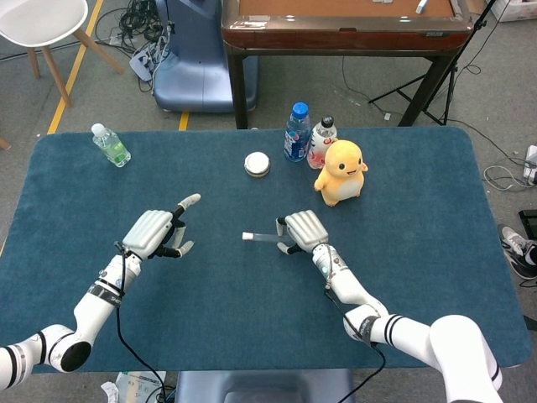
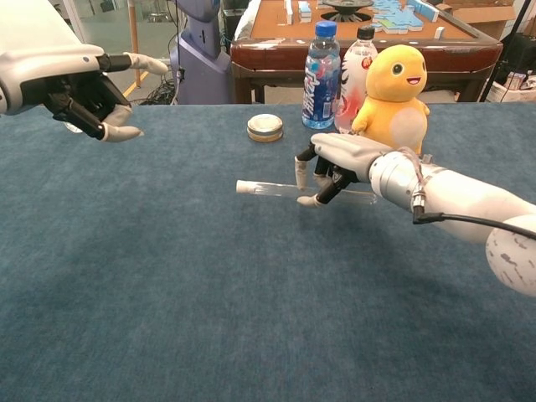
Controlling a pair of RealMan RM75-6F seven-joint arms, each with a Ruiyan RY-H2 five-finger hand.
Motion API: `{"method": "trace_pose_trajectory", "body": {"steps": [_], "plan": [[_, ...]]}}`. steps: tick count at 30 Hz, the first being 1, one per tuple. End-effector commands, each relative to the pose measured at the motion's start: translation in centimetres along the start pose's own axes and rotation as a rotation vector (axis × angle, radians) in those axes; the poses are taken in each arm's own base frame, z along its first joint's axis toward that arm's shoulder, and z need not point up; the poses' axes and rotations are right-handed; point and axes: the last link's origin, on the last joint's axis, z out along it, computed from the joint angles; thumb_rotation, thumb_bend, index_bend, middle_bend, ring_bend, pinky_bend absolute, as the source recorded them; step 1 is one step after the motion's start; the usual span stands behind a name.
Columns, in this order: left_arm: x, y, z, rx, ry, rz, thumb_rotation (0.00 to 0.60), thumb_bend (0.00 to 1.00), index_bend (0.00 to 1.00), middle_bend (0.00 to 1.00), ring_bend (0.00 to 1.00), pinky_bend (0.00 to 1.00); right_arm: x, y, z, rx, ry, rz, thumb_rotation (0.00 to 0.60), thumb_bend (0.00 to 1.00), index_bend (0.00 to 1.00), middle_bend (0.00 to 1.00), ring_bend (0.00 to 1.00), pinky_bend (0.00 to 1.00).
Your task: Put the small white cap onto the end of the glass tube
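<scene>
The glass tube (image 1: pixel 267 238) lies level, just above or on the blue cloth, and the small white cap (image 1: pixel 247 237) sits on its left end. In the chest view the tube (image 2: pixel 276 190) and cap (image 2: pixel 244 187) show the same way. My right hand (image 1: pixel 304 230) grips the tube's right part from above, fingers pointing down around it (image 2: pixel 339 163). My left hand (image 1: pixel 155 233) hovers well to the left of the cap and holds nothing. One of its fingers points out and the thumb is spread (image 2: pixel 79 84).
A round white tin (image 1: pixel 258 164) sits behind the tube. A blue-capped bottle (image 1: pixel 296 132), a second bottle (image 1: pixel 321 141) and a yellow plush duck (image 1: pixel 340 172) stand at the back right of my right hand. A small green bottle (image 1: pixel 111 144) stands at the far left corner.
</scene>
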Motion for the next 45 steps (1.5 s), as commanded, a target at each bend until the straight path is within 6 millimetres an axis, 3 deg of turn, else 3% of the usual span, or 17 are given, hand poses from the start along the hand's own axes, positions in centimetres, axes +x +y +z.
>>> {"method": "trace_pose_trajectory", "body": {"steps": [1, 9, 12, 19, 25, 30, 33, 38, 45], "plan": [[-0.1, -0.1, 0.0, 0.004, 0.001, -0.004, 0.600, 0.33, 0.07, 0.76, 0.78, 0.90, -0.8, -0.2, 0.2, -0.002, -0.009, 0.005, 0.600, 0.68, 0.76, 0.89, 1.00, 1.00], [-0.3, -0.5, 0.0, 0.013, -0.002, -0.003, 0.600, 0.33, 0.06, 0.69, 0.73, 0.88, -1.0, -0.1, 0.4, -0.017, -0.010, 0.004, 0.600, 0.43, 0.46, 0.87, 1.00, 1.00], [-0.4, -0.5, 0.0, 0.014, -0.004, -0.003, 0.600, 0.33, 0.06, 0.66, 0.71, 0.86, -0.9, -0.1, 0.4, -0.019, -0.007, 0.004, 0.600, 0.33, 0.39, 0.86, 1.00, 1.00], [-0.2, -0.7, 0.0, 0.018, 0.012, 0.019, 0.600, 0.33, 0.06, 0.57, 0.62, 0.83, 0.0, -0.3, 0.2, -0.020, 0.009, 0.014, 0.600, 0.22, 0.34, 0.86, 1.00, 1.00], [0.9, -2.0, -0.6, 0.048, 0.056, 0.141, 0.600, 0.33, 0.06, 0.51, 0.55, 0.70, 3.7, 1.1, -1.2, -0.029, 0.103, 0.049, 0.600, 0.21, 0.33, 0.84, 0.99, 1.00], [1.8, -3.3, -2.1, 0.099, 0.075, 0.234, 0.600, 0.33, 0.06, 0.46, 0.49, 0.60, 7.3, 3.6, -5.1, -0.059, 0.138, 0.055, 0.600, 0.22, 0.33, 0.74, 0.86, 0.99], [2.1, -3.9, -3.2, 0.131, 0.085, 0.270, 0.600, 0.33, 0.06, 0.43, 0.45, 0.56, 8.7, 5.4, -8.2, -0.091, 0.139, 0.013, 0.600, 0.27, 0.34, 0.67, 0.76, 0.90], [2.1, -5.0, -5.6, 0.189, 0.113, 0.281, 0.600, 0.33, 0.06, 0.39, 0.42, 0.54, 9.9, 8.2, -13.6, -0.149, 0.147, -0.066, 0.600, 0.28, 0.37, 0.60, 0.63, 0.78], [2.0, -6.4, -9.8, 0.266, 0.199, 0.311, 0.600, 0.33, 0.07, 0.37, 0.41, 0.51, 10.4, 12.0, -20.5, -0.257, 0.236, -0.121, 0.600, 0.31, 0.39, 0.57, 0.59, 0.73]]}}
